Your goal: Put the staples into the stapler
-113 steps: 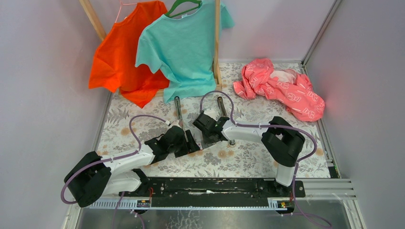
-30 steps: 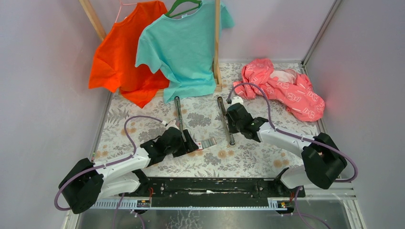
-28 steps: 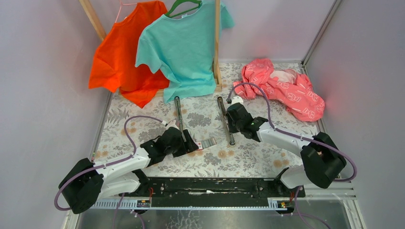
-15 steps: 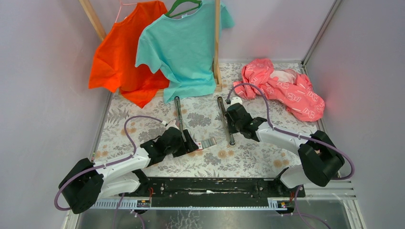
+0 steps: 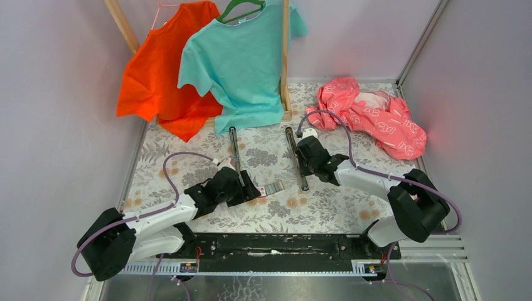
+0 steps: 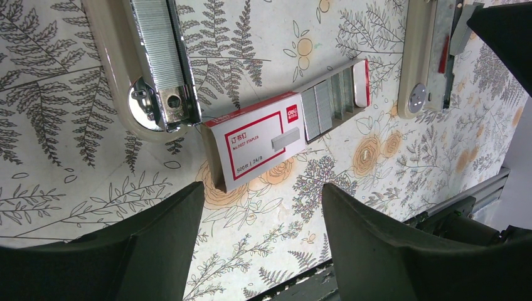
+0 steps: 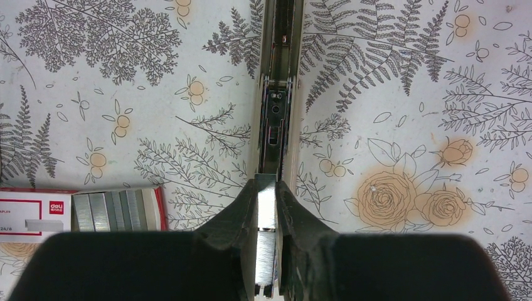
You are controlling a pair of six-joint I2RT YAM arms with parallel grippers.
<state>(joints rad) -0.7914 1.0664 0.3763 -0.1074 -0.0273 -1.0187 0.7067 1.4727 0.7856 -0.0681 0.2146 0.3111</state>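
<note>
Two staplers lie opened flat on the floral table. The left stapler [image 5: 235, 150] shows a staple strip in its channel [image 6: 157, 56]. The right stapler [image 5: 295, 153] lies under my right gripper [image 5: 303, 166], and its open channel [image 7: 278, 106] runs away from the fingers. My right gripper [image 7: 266, 186] is shut on a grey staple strip [image 7: 266, 213], held in line with that channel at its near end. The staples box [image 5: 271, 188], red and white with its tray of grey strips slid out [image 6: 329, 100], lies between the staplers. My left gripper [image 6: 262, 191] is open and empty just short of the box [image 6: 257, 143].
An orange shirt [image 5: 160, 69] and a teal shirt [image 5: 241, 63] hang from a wooden rack [image 5: 285, 56] at the back. A crumpled pink cloth [image 5: 367, 116] lies at the back right. Walls close in on both sides.
Since 3.8 s ago my right gripper has moved from the staples box to the right stapler. Over the last second its elbow has shifted slightly left. The left arm has moved only slightly since 3.8 s ago.
</note>
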